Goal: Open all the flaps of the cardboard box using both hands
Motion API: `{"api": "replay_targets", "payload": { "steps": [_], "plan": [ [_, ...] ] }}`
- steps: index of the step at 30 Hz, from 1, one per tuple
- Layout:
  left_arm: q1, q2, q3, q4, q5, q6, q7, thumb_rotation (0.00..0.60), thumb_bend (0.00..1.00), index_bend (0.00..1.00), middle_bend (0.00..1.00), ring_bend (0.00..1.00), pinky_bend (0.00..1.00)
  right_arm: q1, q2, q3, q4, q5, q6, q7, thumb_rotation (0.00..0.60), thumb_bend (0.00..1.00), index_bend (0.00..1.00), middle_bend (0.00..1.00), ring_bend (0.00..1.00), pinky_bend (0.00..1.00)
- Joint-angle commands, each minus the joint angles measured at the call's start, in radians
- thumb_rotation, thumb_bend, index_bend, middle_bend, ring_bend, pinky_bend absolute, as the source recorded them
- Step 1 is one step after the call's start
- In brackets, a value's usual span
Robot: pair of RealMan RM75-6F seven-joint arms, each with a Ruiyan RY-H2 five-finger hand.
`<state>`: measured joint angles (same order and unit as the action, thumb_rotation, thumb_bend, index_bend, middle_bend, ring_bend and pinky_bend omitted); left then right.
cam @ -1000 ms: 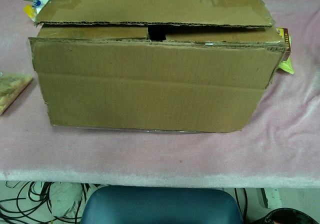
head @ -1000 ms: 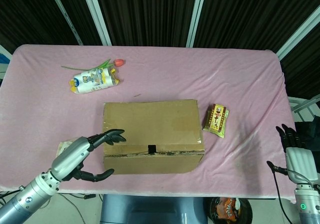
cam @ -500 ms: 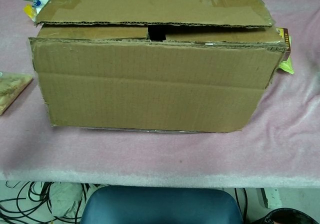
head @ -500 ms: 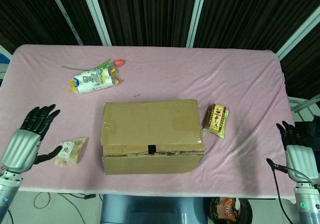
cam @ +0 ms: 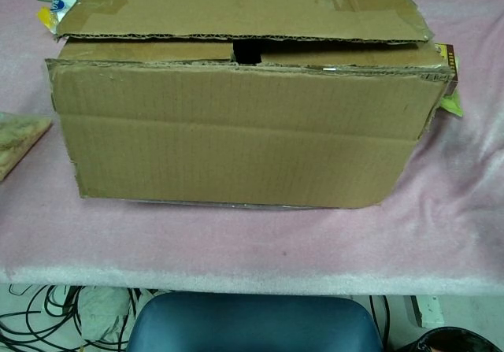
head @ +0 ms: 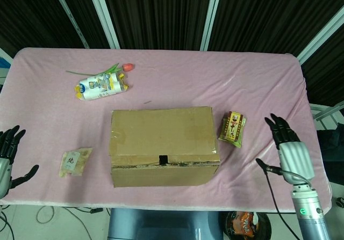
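Both hands are hovering at the table (head: 177, 84) edges, well apart from the box (head: 163, 144) sitting closed near the front edge. Both the chest and head views are showing its top flap (cam: 236, 5) overlapping. Left hand (head: 6, 157) and right hand (head: 288, 148) are spreading empty fingers upward.

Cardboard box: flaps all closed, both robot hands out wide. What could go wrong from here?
1. The cardboard box sits near the table's front edge; lifting a flap one-sidedly could drag it off the pink cloth.
2. The yellow-green snack pack lies close by the box's right end; the right robot hand may knock it when reaching in.
3. The left robot hand must pass the small clear packet, which it may sweep aside.
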<state>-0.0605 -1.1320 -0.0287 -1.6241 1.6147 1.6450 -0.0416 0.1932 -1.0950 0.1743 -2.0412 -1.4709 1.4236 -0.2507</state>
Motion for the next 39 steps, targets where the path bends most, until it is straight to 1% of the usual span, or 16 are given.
{"api": "replay_targets", "payload": {
  "steps": [1,3,6,10,13,18,22,28,39],
  "plan": [
    [0.0,0.001,-0.005,0.001,0.003,0.005,-0.007,0.6,0.18,0.0,0.0,0.0,0.02,0.05,-0.045,-0.008,-0.115,-0.013,-0.055,-0.109,0.6,0.2,0.0,0.0,0.0,0.21],
    [0.002,0.004,-0.009,0.0,-0.001,0.009,-0.013,0.6,0.18,0.0,0.0,0.0,0.02,0.072,-0.099,-0.02,-0.141,-0.01,-0.079,-0.162,0.6,0.2,0.0,0.0,0.0,0.21],
    [0.002,0.007,-0.009,-0.006,-0.006,0.004,-0.023,0.6,0.18,0.0,0.0,0.0,0.02,0.091,-0.166,-0.023,-0.145,0.017,-0.092,-0.22,0.6,0.2,0.0,0.0,0.0,0.21],
    [0.002,0.011,-0.01,-0.006,-0.005,0.0,-0.03,0.6,0.18,0.0,0.0,0.0,0.02,0.12,-0.249,-0.014,-0.125,0.052,-0.103,-0.279,0.6,0.2,0.0,0.0,0.0,0.21],
    [0.002,0.014,-0.01,-0.007,-0.01,-0.005,-0.037,0.6,0.18,0.0,0.0,0.0,0.02,0.144,-0.309,-0.004,-0.091,0.063,-0.105,-0.315,0.6,0.21,0.0,0.0,0.0,0.21],
    [0.001,0.016,-0.014,-0.008,-0.016,-0.01,-0.045,0.6,0.18,0.0,0.0,0.0,0.02,0.178,-0.382,0.018,-0.046,0.078,-0.107,-0.346,0.6,0.23,0.0,0.0,0.0,0.21],
    [0.001,0.017,-0.015,-0.009,-0.016,-0.013,-0.05,0.6,0.18,0.0,0.0,0.0,0.02,0.203,-0.417,0.037,-0.021,0.105,-0.114,-0.362,0.6,0.26,0.0,0.0,0.0,0.21],
    [0.0,0.02,-0.017,-0.012,-0.021,-0.018,-0.059,0.6,0.18,0.0,0.0,0.0,0.02,0.228,-0.451,0.043,0.011,0.138,-0.122,-0.375,0.6,0.32,0.0,0.0,0.0,0.21],
    [-0.001,0.023,-0.022,-0.014,-0.025,-0.021,-0.073,0.6,0.18,0.0,0.0,0.0,0.02,0.254,-0.478,0.047,0.054,0.182,-0.123,-0.375,0.6,0.32,0.0,0.0,0.0,0.21]
  ]
}}
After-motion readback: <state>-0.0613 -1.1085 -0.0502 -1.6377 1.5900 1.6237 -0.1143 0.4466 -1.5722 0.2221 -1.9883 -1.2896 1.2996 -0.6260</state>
